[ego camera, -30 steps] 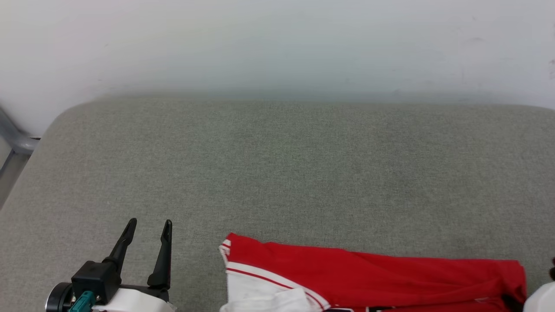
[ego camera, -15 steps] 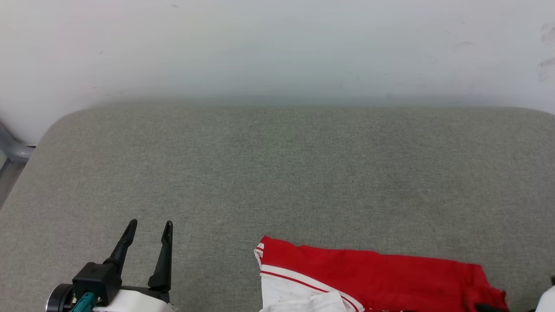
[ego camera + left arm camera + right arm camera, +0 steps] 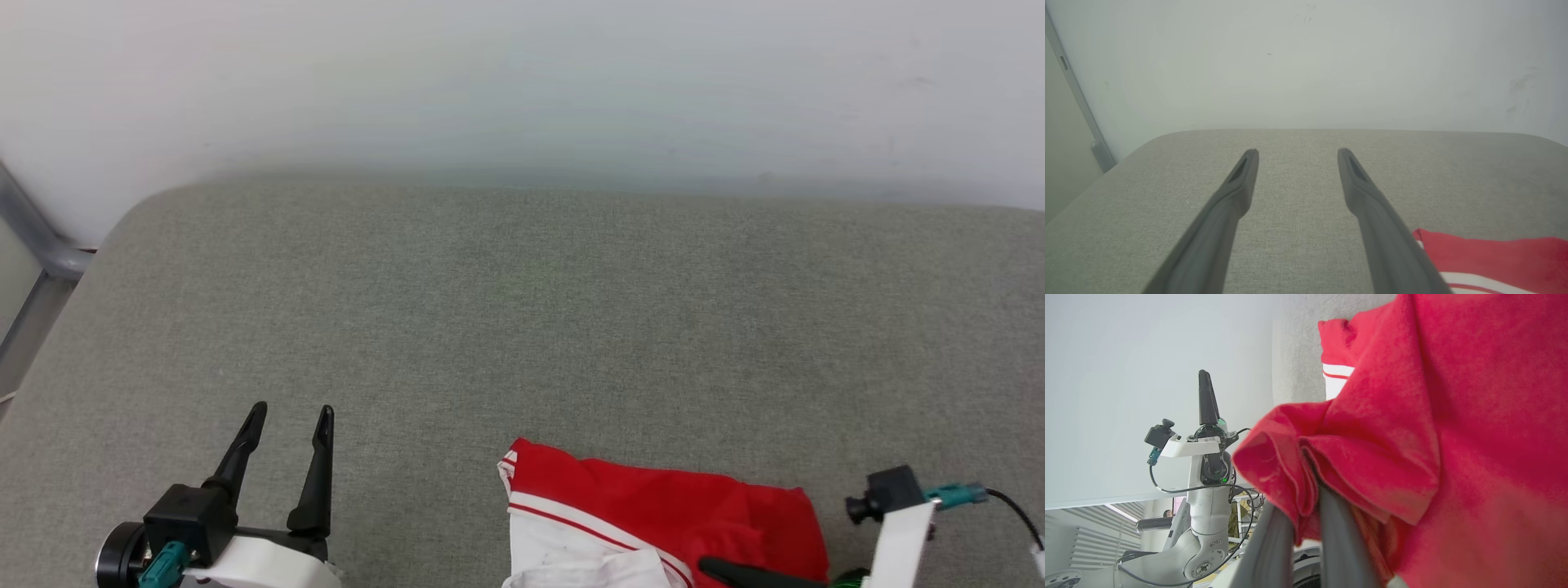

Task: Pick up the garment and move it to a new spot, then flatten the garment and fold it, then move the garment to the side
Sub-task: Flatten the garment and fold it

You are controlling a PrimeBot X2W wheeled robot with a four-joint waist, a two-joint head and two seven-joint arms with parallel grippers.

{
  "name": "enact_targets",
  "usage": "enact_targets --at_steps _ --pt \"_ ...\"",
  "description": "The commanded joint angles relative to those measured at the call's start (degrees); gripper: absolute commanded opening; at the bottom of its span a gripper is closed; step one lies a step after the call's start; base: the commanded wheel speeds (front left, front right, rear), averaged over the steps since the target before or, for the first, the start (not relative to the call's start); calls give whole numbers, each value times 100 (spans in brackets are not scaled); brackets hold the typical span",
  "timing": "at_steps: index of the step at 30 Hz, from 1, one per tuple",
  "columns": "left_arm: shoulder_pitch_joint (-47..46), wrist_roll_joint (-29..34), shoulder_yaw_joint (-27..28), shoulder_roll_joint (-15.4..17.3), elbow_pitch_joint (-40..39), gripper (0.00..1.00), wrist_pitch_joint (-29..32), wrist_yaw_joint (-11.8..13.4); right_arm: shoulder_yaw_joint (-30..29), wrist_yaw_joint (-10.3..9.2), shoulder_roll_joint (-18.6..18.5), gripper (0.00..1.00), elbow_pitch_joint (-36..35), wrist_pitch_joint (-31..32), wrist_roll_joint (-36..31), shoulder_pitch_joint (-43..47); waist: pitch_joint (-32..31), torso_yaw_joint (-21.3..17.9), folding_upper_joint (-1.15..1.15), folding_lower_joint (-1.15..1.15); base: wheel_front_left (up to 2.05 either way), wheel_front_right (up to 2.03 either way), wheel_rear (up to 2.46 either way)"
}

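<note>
The garment [image 3: 678, 506], red with a white, red-striped sleeve, lies bunched at the near edge of the grey cushion [image 3: 522, 327]. Its lower part is cut off by the head view's bottom edge. My right gripper [image 3: 1308, 477] is shut on a fold of the red fabric, and its tips are buried in the cloth. In the head view one dark finger [image 3: 739, 573] of it shows at the garment's right end. My left gripper [image 3: 293, 408] stands open and empty to the left of the garment, apart from it. The left wrist view shows its fingers [image 3: 1241, 183] spread over bare cushion, with the garment [image 3: 1494, 253] at lower right.
A white wall [image 3: 522, 82] rises behind the cushion's far edge. A grey metal bar [image 3: 37, 245] stands past the cushion's left corner. The right wrist view also shows my left arm [image 3: 1206, 457] against the wall.
The garment's right end has been drawn leftward and bunched up. My right gripper and its wrist camera have come into the head view at lower right. The left gripper has hardly moved.
</note>
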Motion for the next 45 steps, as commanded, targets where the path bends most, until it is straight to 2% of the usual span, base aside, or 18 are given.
enact_targets --at_steps 1,10,19,20,21,27,32,34,40,45 --pt "-89 -8 -8 -16 -14 100 -13 -16 256 -3 12 0 17 -122 89 -103 48 59 0 0 0 0 0" --pt "-427 4 -12 -127 -25 100 -13 -157 1880 -3 12 0 387 -1172 432 -673 488 329 0 0 0 0 0" --pt "-689 125 147 -320 84 100 -13 -357 2416 -3 11 0 1102 -1856 -75 -1023 844 480 0 0 0 0 0" --pt "-696 130 167 -339 99 100 -13 -370 2448 -3 10 27 1138 -1903 -86 -1039 852 479 0 0 0 0 0" --pt "-699 151 193 -356 116 100 -13 -385 2465 -3 9 100 1149 -1970 -55 -1056 852 472 0 0 0 0 0" --pt "-612 254 296 -434 190 100 -13 -473 2635 -3 3 100 959 -2231 -132 -1114 729 366 0 0 0 0 0" --pt "-523 326 337 -467 235 100 -13 -517 2818 -3 -196 100 521 -2609 -586 -1117 539 250 0 0 0 0 0" --pt "-489 335 346 -468 251 100 -13 -526 2915 -3 -409 100 326 -2874 -1048 -1143 460 199 0 0 0 0 0" --pt "-369 363 364 -480 294 100 -13 -507 3006 -3 -718 100 -208 -3561 -1941 -976 256 42 0 0 0 0 0" --pt "-270 366 369 -457 312 100 -13 -477 2506 -3 -800 100 -436 -4514 -3292 -801 135 -70 0 0 0 0 0"
